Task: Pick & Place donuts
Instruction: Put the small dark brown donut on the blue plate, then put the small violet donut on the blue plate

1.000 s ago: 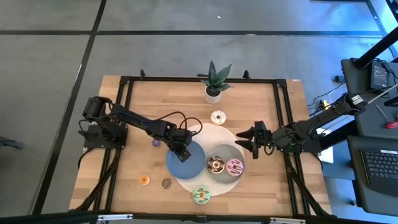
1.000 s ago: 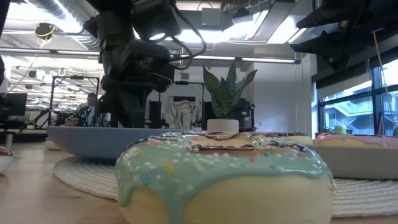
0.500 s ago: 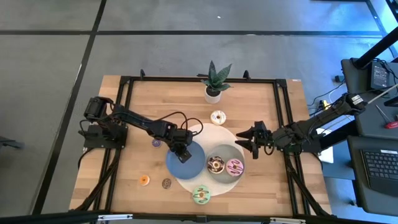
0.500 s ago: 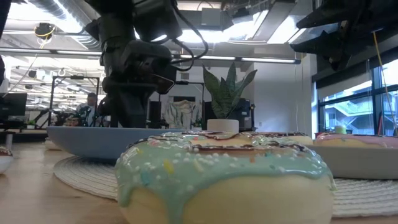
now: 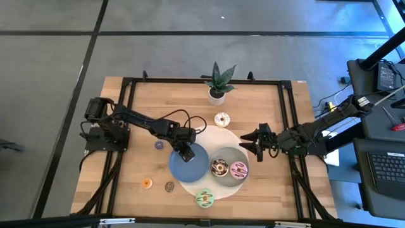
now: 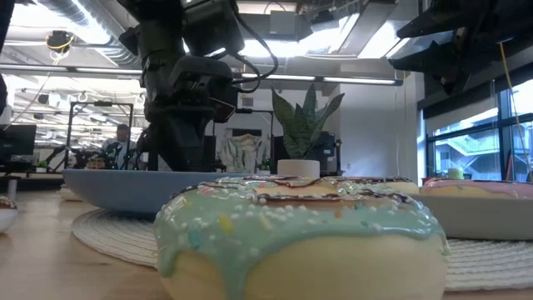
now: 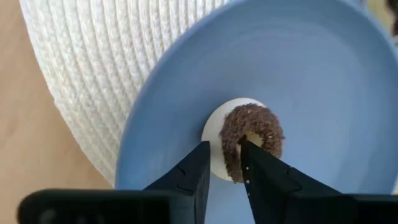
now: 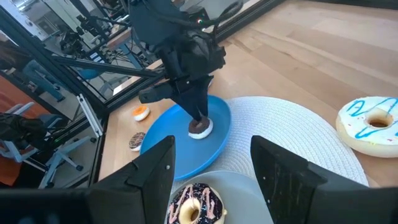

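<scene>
Donuts were the job, and a brown mini ring (image 7: pixel 251 138) lay on the blue plate (image 7: pixel 323 81), the left end effector (image 7: pixel 225 163) narrow around its edge. A clean release called for opening fully, then lifting straight up. The right end effector (image 5: pixel 248 147) waited, wide, beside the grey plate (image 5: pixel 223 154).

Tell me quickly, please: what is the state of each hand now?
Left hand: opening around the brown mini donut, over the blue plate.
Right hand: open, holding nothing, beside the grey plate.
</scene>
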Robot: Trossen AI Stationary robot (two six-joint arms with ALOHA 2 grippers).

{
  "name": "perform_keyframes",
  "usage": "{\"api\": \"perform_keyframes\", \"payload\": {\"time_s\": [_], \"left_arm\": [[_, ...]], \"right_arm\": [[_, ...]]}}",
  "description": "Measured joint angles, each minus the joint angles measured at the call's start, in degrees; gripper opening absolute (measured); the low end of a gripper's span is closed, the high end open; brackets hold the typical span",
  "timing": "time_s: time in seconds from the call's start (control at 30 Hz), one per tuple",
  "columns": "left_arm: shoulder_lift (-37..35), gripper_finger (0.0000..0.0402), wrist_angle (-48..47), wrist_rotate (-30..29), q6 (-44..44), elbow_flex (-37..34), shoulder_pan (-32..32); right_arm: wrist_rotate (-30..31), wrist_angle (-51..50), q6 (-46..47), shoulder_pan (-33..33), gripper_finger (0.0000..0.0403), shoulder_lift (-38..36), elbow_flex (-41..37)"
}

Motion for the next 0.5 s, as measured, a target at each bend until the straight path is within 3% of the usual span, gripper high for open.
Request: {"api": "perform_keyframes", "payload": {"time_s": [0.3, 0.5], "left_arm": [[-4.01, 0.0108, -6.73, -0.63, 1.10, 0.01, 1.69], [-10.95, 0.0113, -21.50, -12.42, -1.36, 0.01, 1.97]], "right_arm": [[-0.01, 0.00, 0.04, 0.00, 0.0211, 0.00, 0.00], [-0.02, 0.00, 0.07, 0.00, 0.0211, 0.00, -0.02]]}}
